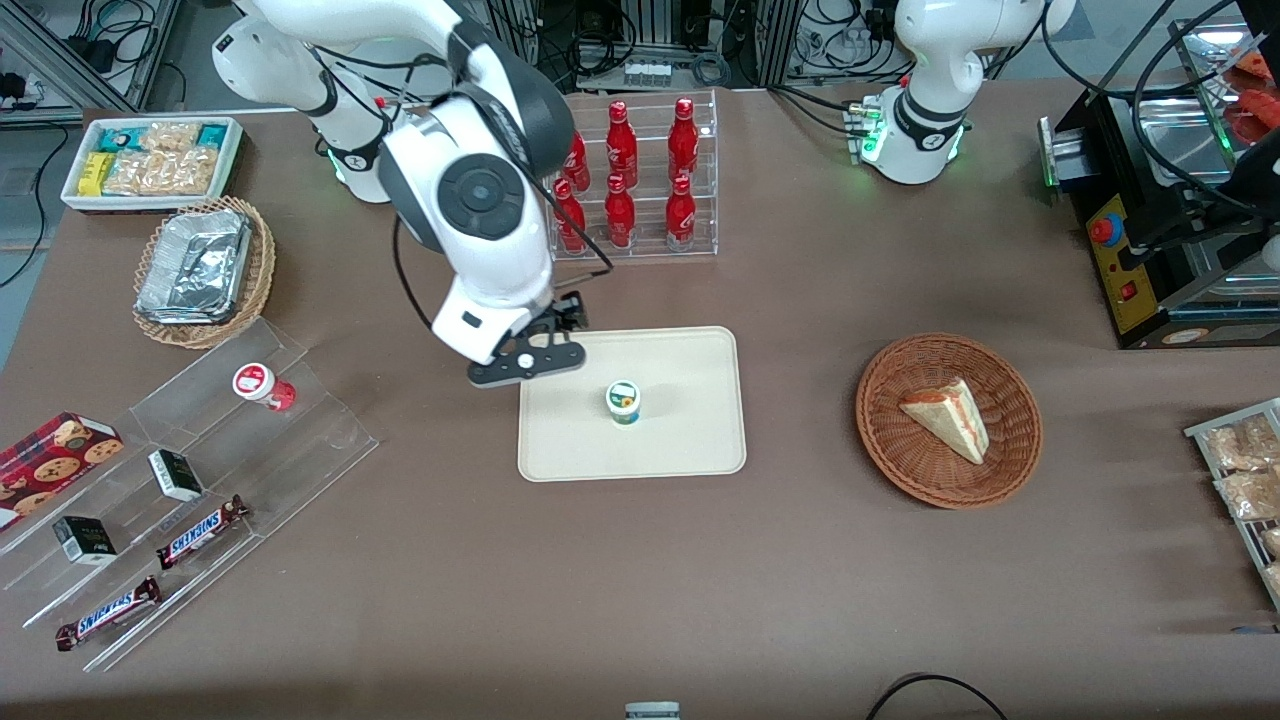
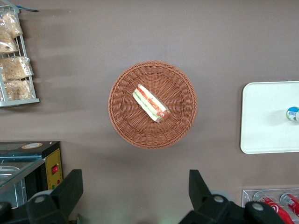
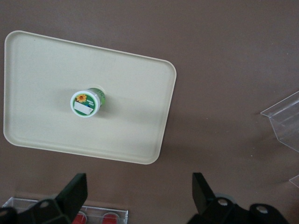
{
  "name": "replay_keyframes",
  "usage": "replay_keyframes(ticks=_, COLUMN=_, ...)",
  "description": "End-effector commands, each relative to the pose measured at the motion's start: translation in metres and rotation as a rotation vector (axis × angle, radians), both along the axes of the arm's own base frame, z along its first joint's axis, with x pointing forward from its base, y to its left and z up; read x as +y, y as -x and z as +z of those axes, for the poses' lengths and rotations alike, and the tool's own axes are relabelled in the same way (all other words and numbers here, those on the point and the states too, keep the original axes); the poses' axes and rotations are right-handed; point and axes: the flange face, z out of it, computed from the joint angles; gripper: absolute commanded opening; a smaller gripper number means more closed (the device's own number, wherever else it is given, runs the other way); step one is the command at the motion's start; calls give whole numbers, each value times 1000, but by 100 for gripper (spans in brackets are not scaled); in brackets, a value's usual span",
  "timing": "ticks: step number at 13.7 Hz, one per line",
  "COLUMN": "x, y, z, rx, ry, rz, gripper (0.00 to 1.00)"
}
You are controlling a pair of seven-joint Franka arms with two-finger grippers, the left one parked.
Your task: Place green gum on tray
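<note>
The green gum [image 1: 624,401] stands upright in the middle of the cream tray [image 1: 690,440]. It also shows in the right wrist view [image 3: 86,103], on the tray [image 3: 135,116], with its white-and-green lid up. My right gripper [image 1: 545,340] hangs high above the tray's corner farthest from the front camera, toward the working arm's end. Its fingers [image 3: 74,191] are wide apart and hold nothing; it [image 3: 139,193] is clear of the gum. The left wrist view shows the tray's edge [image 2: 261,116] and the gum [image 2: 293,113].
A rack of red bottles [image 1: 640,180] stands just farther from the front camera than the tray. A wicker basket with a sandwich [image 1: 948,418] lies toward the parked arm's end. A clear stepped stand [image 1: 190,470] holds a red-lidded canister [image 1: 262,385] and candy bars.
</note>
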Motion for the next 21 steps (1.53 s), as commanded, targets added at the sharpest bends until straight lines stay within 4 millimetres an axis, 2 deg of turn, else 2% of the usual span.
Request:
replay_keyframes(ticks=1, x=-34, y=-2, z=26, rx=12, ry=-15, rz=32, gripper=100)
replay_keyframes(ticks=2, x=-42, y=-3, z=28, rx=13, ry=-17, rz=28, gripper=100)
replay_keyframes(ticks=3, x=-59, y=-9, z=34, rx=7, ry=-23, rz=2, gripper=100)
replay_keyframes(ticks=5, x=-81, y=-15, z=42, rx=1, ry=-31, rz=-32, gripper=100)
replay_keyframes(ticks=9, x=-159, y=-30, z=44, rx=19, ry=-35, rz=-123, gripper=100)
replay_keyframes(ticks=12, x=-228, y=-38, z=47, rx=31, ry=-39, rz=-195, gripper=100)
replay_keyframes(ticks=15, x=-293, y=-49, z=51, rx=21, ry=-59, rz=-190, gripper=100)
replay_keyframes(ticks=18, x=-338, y=-42, z=67, rx=12, ry=-79, rz=-161, gripper=100)
replay_keyframes(ticks=21, x=-375, y=-29, z=72, rx=14, ry=-89, rz=-141, gripper=100)
